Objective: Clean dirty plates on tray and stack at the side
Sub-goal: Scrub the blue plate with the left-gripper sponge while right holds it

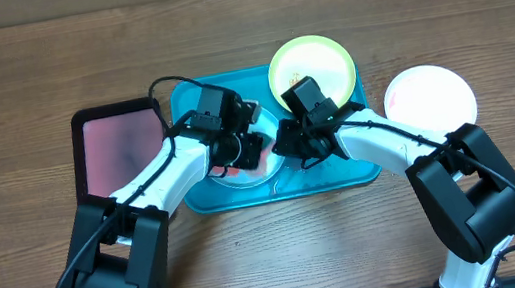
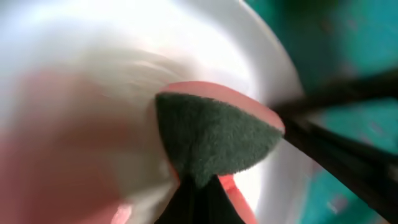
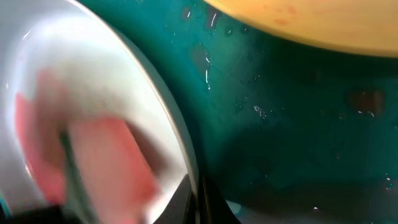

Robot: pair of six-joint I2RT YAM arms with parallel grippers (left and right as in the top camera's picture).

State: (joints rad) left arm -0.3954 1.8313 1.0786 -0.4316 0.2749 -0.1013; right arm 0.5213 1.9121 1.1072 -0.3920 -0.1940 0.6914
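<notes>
my left jaws, closed tight, pinch a sponge [image 2: 214, 140] whose dark green scouring face is turned up and away from the inside of a pale plate [image 2: 93, 74], its pink body showing behind the green. my right jaws, drawn just as narrow, appear clamped on that same plate's rim at its right-hand edge; in the right wrist view the rim runs straight down into them. so the plate lies between my two arms, sponge on it from the left, grip on the right. whether it lies flat or tipped up i cannot tell, and a pink blur on its face may be red smear or only the sponge out of focus. the plate sits in the left half of the turquoise tray [image 1: 284, 189], whose floor is beaded with water. further back, a yellow-green plate [image 1: 309, 66] rests over the tray's far right corner, faint reddish specks on it, unwashed by my reckoning. beyond the tray's right rim, a white plate [image 1: 430, 99] lies alone on the wooden counter [image 1: 6, 78], the likely start of the stack. it is on my right arm's side, so the carry across would fall to the jaws on the rim. far left, a black-rimmed tray [image 1: 119, 148] stands beside the turquoise one.
</notes>
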